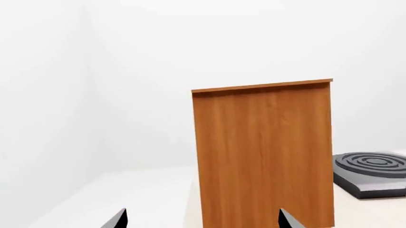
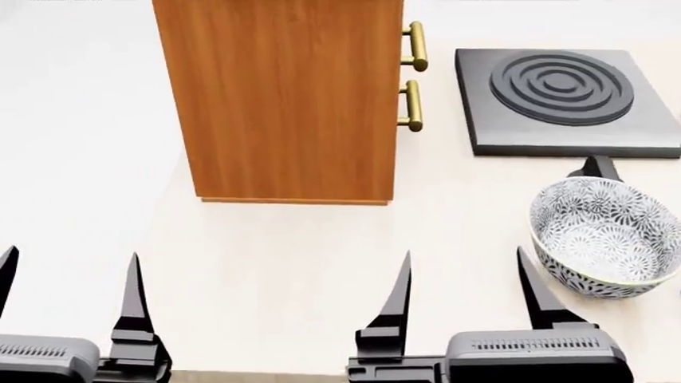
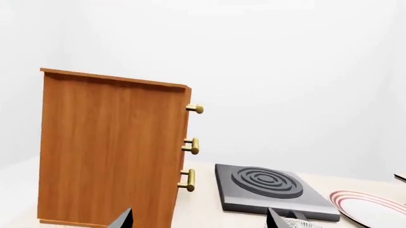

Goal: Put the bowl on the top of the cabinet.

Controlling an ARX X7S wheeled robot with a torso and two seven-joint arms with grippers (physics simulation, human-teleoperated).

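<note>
The bowl point(image 2: 604, 236), deep, white with a dense grey-black leaf pattern, stands on the pale table at the right in the head view, just right of my right gripper point(image 2: 464, 287); a sliver of its rim shows in the right wrist view point(image 3: 298, 223). The tall orange-brown cabinet point(image 2: 285, 96) stands at the back, brass handles point(image 2: 411, 105) facing right; it also shows in the left wrist view point(image 1: 263, 152) and right wrist view point(image 3: 108, 147). My left gripper point(image 2: 70, 287) is near the front left. Both grippers are open and empty.
A dark square burner plate point(image 2: 560, 100) with raised rings lies right of the cabinet, behind the bowl. A red-ringed white plate point(image 3: 371, 209) lies further right in the right wrist view. White walls stand behind the table.
</note>
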